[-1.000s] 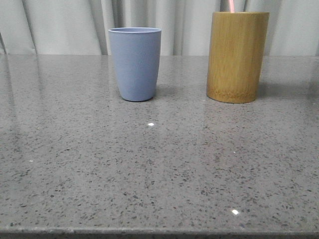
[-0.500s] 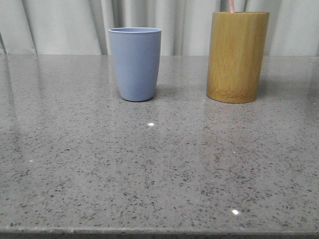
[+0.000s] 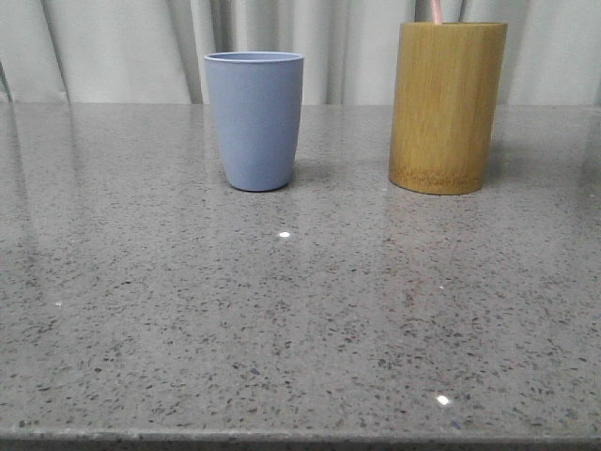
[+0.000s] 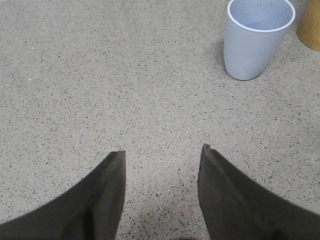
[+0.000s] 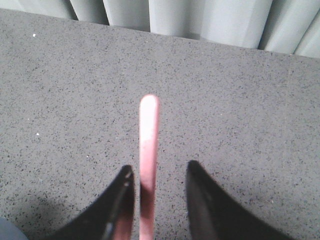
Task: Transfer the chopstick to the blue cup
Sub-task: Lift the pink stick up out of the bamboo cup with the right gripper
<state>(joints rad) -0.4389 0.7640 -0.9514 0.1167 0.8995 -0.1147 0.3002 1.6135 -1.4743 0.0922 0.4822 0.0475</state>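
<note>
Pale pink chopstick (image 5: 149, 150), grey-blue cup (image 3: 254, 120) (matte), speckled grey table (image 3: 282, 329).

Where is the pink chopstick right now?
In the front view the chopstick pokes out of the tall bamboo cylinder, right of the blue cup. In the right wrist view it stands between the right tool's open fingers.

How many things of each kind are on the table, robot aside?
Blue cup: 1
Bamboo cylinder: 1
Pink chopstick: 1, standing in the cylinder, between the open right gripper fingers
Total: 3
</note>
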